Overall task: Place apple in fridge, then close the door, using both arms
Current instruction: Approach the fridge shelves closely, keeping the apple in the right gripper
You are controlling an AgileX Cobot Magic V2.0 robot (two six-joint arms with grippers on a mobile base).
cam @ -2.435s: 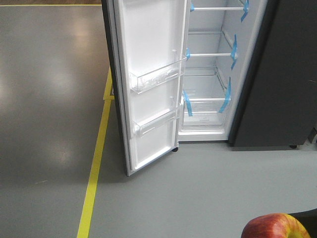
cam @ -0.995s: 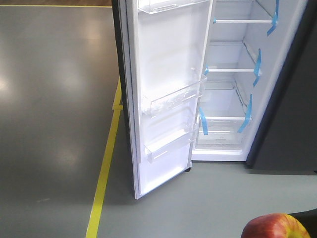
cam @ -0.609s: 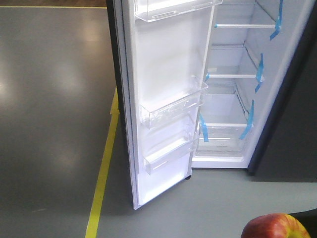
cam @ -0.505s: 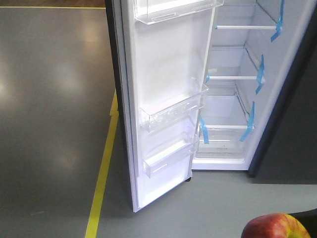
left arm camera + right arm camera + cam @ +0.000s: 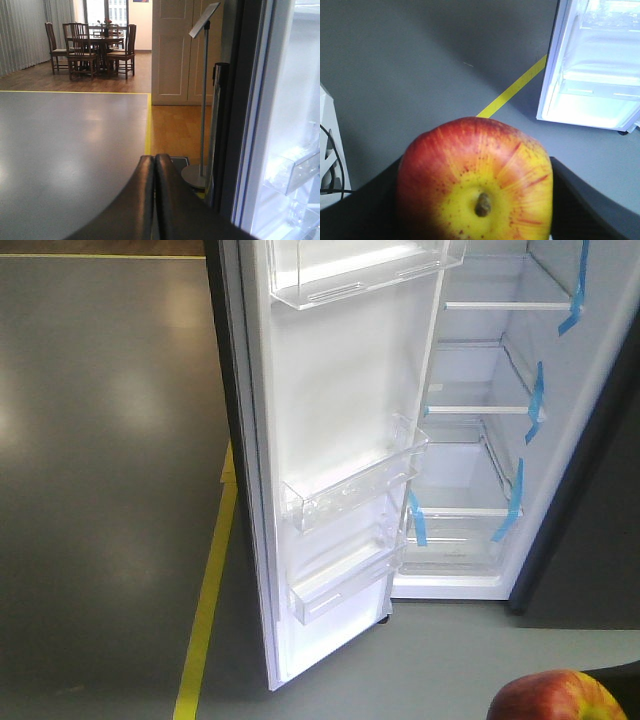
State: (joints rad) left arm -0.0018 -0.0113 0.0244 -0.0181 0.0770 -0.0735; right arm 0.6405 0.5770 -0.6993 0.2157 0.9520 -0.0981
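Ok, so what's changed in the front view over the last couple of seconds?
The fridge and its open door have grown larger and slid lower in the front view, so the robot has apparently rolled closer. Nothing was picked up or let go. The door stayed open, and the apple stayed in the same bottom-right corner, held in the right hand.

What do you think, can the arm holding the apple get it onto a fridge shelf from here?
Probably not yet. Nothing blocks the way: the door stands wide open and the shelves look bare. But open floor separates the apple from the fridge, so the robot likely must roll closer.
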